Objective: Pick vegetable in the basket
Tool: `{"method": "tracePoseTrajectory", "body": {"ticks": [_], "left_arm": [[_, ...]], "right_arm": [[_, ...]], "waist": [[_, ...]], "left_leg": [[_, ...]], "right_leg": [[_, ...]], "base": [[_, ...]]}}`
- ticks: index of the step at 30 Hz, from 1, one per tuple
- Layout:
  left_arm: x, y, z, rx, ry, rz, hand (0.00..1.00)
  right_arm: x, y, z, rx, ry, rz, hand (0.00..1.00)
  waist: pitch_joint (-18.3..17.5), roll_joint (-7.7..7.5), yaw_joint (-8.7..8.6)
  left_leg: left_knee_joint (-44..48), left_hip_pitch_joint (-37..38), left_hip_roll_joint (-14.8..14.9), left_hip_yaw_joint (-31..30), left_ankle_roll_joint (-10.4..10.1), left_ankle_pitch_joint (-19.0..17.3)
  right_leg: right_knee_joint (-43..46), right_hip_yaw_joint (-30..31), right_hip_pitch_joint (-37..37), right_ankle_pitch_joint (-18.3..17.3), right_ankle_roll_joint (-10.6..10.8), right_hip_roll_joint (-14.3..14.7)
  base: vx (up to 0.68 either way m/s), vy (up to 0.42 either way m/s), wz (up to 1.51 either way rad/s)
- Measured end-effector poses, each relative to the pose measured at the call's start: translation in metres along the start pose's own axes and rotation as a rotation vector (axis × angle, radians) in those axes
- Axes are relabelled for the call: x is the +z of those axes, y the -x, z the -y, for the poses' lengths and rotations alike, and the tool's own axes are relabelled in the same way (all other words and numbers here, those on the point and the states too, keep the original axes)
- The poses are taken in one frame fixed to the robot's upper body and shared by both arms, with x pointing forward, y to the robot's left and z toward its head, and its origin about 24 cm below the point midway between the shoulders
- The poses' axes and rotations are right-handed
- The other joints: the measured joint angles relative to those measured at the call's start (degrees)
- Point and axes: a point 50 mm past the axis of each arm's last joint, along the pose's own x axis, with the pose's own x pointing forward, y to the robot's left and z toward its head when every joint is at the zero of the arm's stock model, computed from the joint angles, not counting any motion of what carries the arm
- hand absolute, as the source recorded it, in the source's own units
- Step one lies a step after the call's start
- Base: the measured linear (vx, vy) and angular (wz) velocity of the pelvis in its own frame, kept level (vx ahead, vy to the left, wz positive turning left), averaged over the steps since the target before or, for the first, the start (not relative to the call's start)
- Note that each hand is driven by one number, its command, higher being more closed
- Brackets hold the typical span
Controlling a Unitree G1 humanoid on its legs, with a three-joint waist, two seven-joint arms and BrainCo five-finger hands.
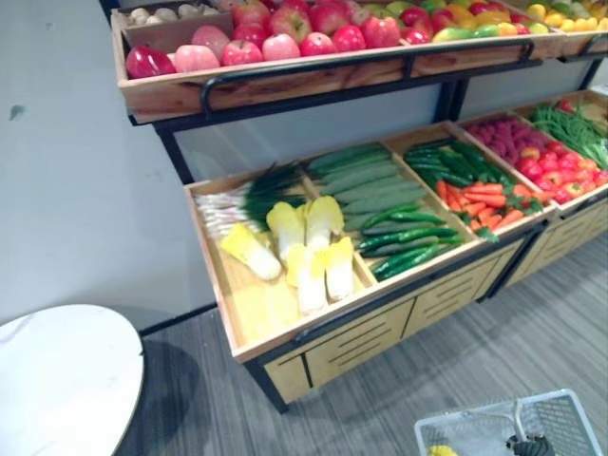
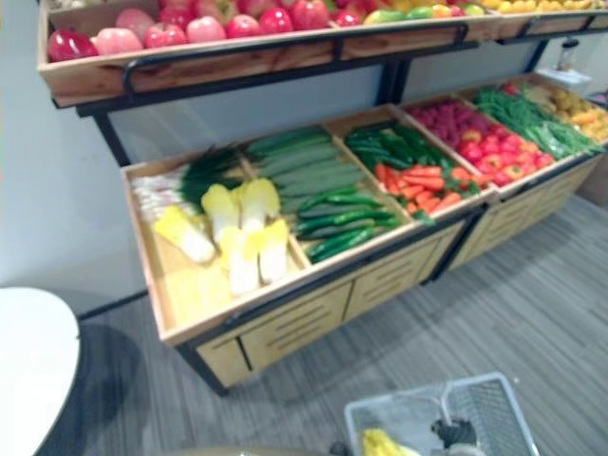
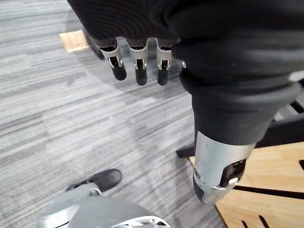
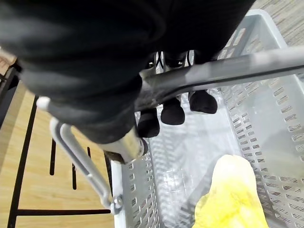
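**Cabbage [image 4: 230,194] in the basket [image 4: 273,142], more on the stand [image 1: 361,332]**

The cabbage is yellow and leafy. It lies at the bottom of the grey basket. It looks like the same kind as the yellow cabbages [image 1: 304,252] in the wooden bin [image 1: 256,309] of the stand.

The right hand [image 4: 173,111] carries the basket. Its fingers are curled round the handle [image 4: 237,65], and the dark tips poke out under the bar. The left hand [image 3: 137,66] hangs over the grey floor [image 3: 57,109]. Its fingers are straight and fully open, and it holds nothing.

Next to the cabbages lie long green cucumbers [image 1: 408,242], then orange carrots [image 1: 484,199]. A white round table [image 1: 57,380] stands off to the left.

I think the next job is to fetch another vegetable with the free left hand. To do it well, the robot should get close to the stand first, because the bin is well apart from that hand. It should hold the basket level so the cabbage does not roll out. Then it should reach for a vegetable that lies on top and wrap its fingers round the thick middle.
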Motion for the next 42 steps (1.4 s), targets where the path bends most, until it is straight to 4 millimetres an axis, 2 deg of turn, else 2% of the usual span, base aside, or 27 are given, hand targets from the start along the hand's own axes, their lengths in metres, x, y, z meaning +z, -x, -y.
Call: {"method": "tracePoseTrajectory", "body": {"ticks": [1,3,6,7,8,9,10,12,13,15,20,22,24,25,26,28,29,30,31,32,34,36,38,40,41,42], "left_arm": [[0.006,-0.001,0.003,-0.018,-0.014,0.02,0.0],[0.019,-0.004,0.007,-0.034,-0.036,0.058,0.0],[0.045,-0.011,-0.003,-0.018,-0.085,0.135,0.0],[0.06,-0.013,-0.009,0.002,-0.103,0.184,0.0],[0.062,-0.012,-0.01,0.006,-0.105,0.199,0.0],[0.066,-0.012,-0.011,0.012,-0.101,0.215,0.0],[0.069,-0.012,-0.012,0.017,-0.103,0.226,0.0],[0.063,-0.011,-0.012,0.013,-0.109,0.216,0.0],[0.059,-0.01,-0.012,0.008,-0.112,0.204,0.0],[0.064,-0.011,-0.008,-0.004,-0.105,0.218,0.0],[0.069,-0.011,-0.004,-0.01,-0.091,0.224,0.0],[0.062,-0.011,0.0,-0.023,-0.091,0.197,0.0],[0.059,-0.01,0.005,-0.037,-0.089,0.187,0.0],[0.06,-0.009,0.009,-0.053,-0.102,0.192,0.0],[0.059,-0.009,0.013,-0.068,-0.119,0.195,0.0],[0.06,-0.008,0.017,-0.082,-0.125,0.199,0.0],[0.062,-0.007,0.022,-0.094,-0.12,0.206,0.0],[0.062,-0.006,0.024,-0.098,-0.117,0.21,0.0],[0.063,-0.005,0.026,-0.103,-0.113,0.214,0.0],[0.064,-0.005,0.027,-0.104,-0.114,0.218,0.0],[0.066,-0.004,0.028,-0.105,-0.121,0.239,0.0],[0.068,-0.003,0.031,-0.109,-0.115,0.247,0.0],[0.068,-0.003,0.034,-0.117,-0.112,0.249,0.0],[0.067,-0.002,0.037,-0.119,-0.109,0.247,0.0],[0.065,-0.002,0.036,-0.118,-0.109,0.243,0.0],[0.064,-0.003,0.033,-0.105,-0.111,0.237,0.0]], "right_arm": [[-0.001,0.0,0.004,-0.009,0.004,-0.001,1.0],[0.0,-0.001,0.007,-0.019,-0.005,-0.003,1.0],[0.016,-0.002,-0.002,-0.008,-0.03,0.055,1.0],[0.022,-0.001,-0.009,0.006,-0.029,0.081,1.0],[0.027,-0.001,-0.012,0.015,-0.028,0.098,1.0],[0.041,-0.002,-0.016,0.027,-0.025,0.138,1.0],[0.043,-0.003,-0.012,0.015,-0.027,0.148,1.0],[0.043,-0.003,-0.012,0.023,-0.013,0.149,1.0],[0.045,-0.002,-0.016,0.035,-0.004,0.158,1.0],[0.045,-0.002,-0.017,0.053,0.011,0.161,1.0],[0.045,-0.001,-0.022,0.07,0.028,0.162,1.0],[0.043,-0.001,-0.025,0.083,0.047,0.152,1.0],[0.035,0.001,-0.026,0.09,0.063,0.128,1.0],[0.03,0.002,-0.025,0.093,0.073,0.116,1.0],[0.028,0.002,-0.025,0.093,0.079,0.113,1.0],[0.027,0.003,-0.022,0.088,0.09,0.117,1.0],[0.03,0.001,-0.018,0.079,0.101,0.124,1.0],[0.032,0.0,-0.016,0.076,0.113,0.132,1.0],[0.039,-0.002,-0.014,0.074,0.127,0.151,1.0],[0.042,-0.002,-0.014,0.075,0.13,0.16,1.0],[0.053,-0.004,-0.015,0.077,0.133,0.19,1.0],[0.059,-0.005,-0.014,0.074,0.137,0.206,1.0],[0.067,-0.007,-0.011,0.07,0.16,0.228,1.0],[0.073,-0.007,-0.007,0.059,0.173,0.25,1.0],[0.075,-0.007,-0.007,0.06,0.177,0.257,1.0],[0.076,-0.006,-0.012,0.074,0.181,0.263,1.0]], "waist": [[0.6,0.49,-0.13],[1.1,0.59,-0.11],[3.7,-0.73,-0.16],[4.7,-0.89,-0.16],[5.1,-0.13,0.09],[7.3,0.08,0.45],[8.8,0.58,0.22],[9.0,0.38,0.93],[9.1,0.02,1.47],[9.5,-0.35,1.31],[9.7,0.42,0.42],[9.7,0.5,-0.04],[9.7,0.73,-0.09],[9.9,0.86,-0.03],[9.9,0.96,-0.01],[10.6,0.35,-0.1],[10.6,0.47,0.3],[10.6,0.58,0.71],[10.5,0.74,1.43],[10.5,0.76,1.63],[10.6,1.07,1.67],[10.4,1.84,1.84],[10.5,3.04,2.2],[10.2,5.0,3.45],[10.2,5.51,3.63],[10.3,4.82,4.29]], "left_leg": [[3.1,-0.2,0.9,0.9,0.1,-2.4],[6.9,-1.3,1.5,2.4,0.4,-4.9],[10.7,-4.5,1.5,6.6,1.7,-7.3],[11.8,-5.1,1.9,9.3,2.5,-7.7],[11.5,-5.5,2.8,11.6,2.9,-7.5],[10.9,-4.8,3.8,15.1,3.8,-7.1],[8.4,-2.4,3.7,18.5,3.9,-6.1],[6.9,0.9,3.7,24.0,4.1,-5.1],[6.6,1.9,3.7,26.9,4.1,-5.1],[6.1,3.8,3.3,30.1,3.5,-4.8],[6.0,5.2,3.9,36.1,1.2,-3.2],[10.7,5.1,6.4,37.4,0.9,-2.9],[17.9,4.6,10.1,37.3,0.9,-2.9],[24.8,3.9,13.4,37.0,1.4,-1.9],[29.2,2.9,15.4,34.9,2.4,-0.1],[34.4,-0.1,16.2,28.1,2.9,2.1],[34.7,-2.1,14.1,20.4,1.7,0.4],[34.0,-2.9,12.5,16.4,1.3,-0.6],[31.7,-4.0,9.6,10.5,0.6,-1.9],[29.7,-4.5,8.2,8.0,0.4,-2.2],[18.7,-6.0,3.4,-2.6,-0.9,-2.8],[10.5,-7.8,0.8,-9.5,-1.0,-2.8],[4.0,-8.3,-0.4,-13.4,-1.5,-1.8],[0.7,-8.8,-0.4,-13.8,-0.8,0.9],[0.9,-8.7,-0.2,-13.7,-0.7,2.8],[2.0,-8.6,-0.5,-12.2,0.1,3.2]], "right_leg": [[2.0,0.8,0.0,-1.2,0.2,0.3],[4.4,2.6,-1.6,-1.7,0.6,0.4],[5.4,7.4,-5.9,0.1,3.2,0.0],[3.7,6.9,-7.5,3.5,3.8,0.5],[1.3,5.7,-7.8,7.1,3.6,1.1],[8.0,-3.9,-9.2,3.7,-0.9,0.6],[17.7,-14.5,-9.5,-3.3,-5.0,-1.9],[24.2,-23.6,-8.2,-7.0,-6.1,-4.2],[24.7,-26.2,-8.3,-7.6,-6.9,-4.6],[24.1,-27.2,-8.2,-8.1,-7.1,-4.4],[12.6,-22.4,-6.3,-7.6,-6.0,0.8],[8.1,-20.1,-4.2,-6.1,-6.1,3.0],[6.6,-18.9,-3.0,-6.5,-6.7,4.4],[6.5,-18.2,-2.2,-7.0,-7.5,5.1],[6.6,-17.7,-1.6,-7.3,-7.9,5.5],[6.9,-15.3,-0.7,-7.5,-8.3,6.0],[7.4,-12.5,-0.6,-7.3,-7.9,6.1],[7.5,-11.2,-0.6,-7.3,-7.9,6.0],[7.5,-8.6,-0.5,-7.2,-7.7,6.0],[7.4,-7.5,-0.5,-7.0,-7.5,5.9],[6.2,-4.1,-1.0,-6.6,-6.8,5.8],[5.2,-1.9,-1.7,-6.0,-5.9,6.0],[4.8,0.2,-2.6,-5.2,-4.7,6.2],[4.9,3.3,-3.4,-4.9,-4.1,7.3],[5.1,4.2,-3.5,-5.0,-3.7,7.8],[5.7,5.9,-3.6,-5.2,-3.2,7.4]], "base": [[0.02,0.045,-0.34],[0.0,0.105,-0.47],[-0.08,0.124,-0.83],[-0.11,0.094,-0.92],[-0.14,0.121,-1.26],[-0.09,0.136,-1.35],[-0.06,0.14,-1.32],[0.02,0.091,-1.58],[0.02,-0.009,-1.71],[0.02,-0.091,-1.04],[0.02,-0.117,-0.71],[-0.05,-0.112,-0.58],[-0.05,-0.115,-0.59],[-0.01,-0.122,-0.64],[0.02,-0.127,-0.62],[0.09,-0.083,-0.55],[0.09,-0.038,-0.77],[0.08,0.005,-1.07],[0.07,0.015,-0.94],[0.07,0.026,-1.08],[0.04,0.046,-0.87],[0.06,0.085,-0.66],[0.08,0.169,-0.65],[0.11,0.279,-0.79],[0.14,0.335,-0.87],[0.11,0.239,-0.65]]}}
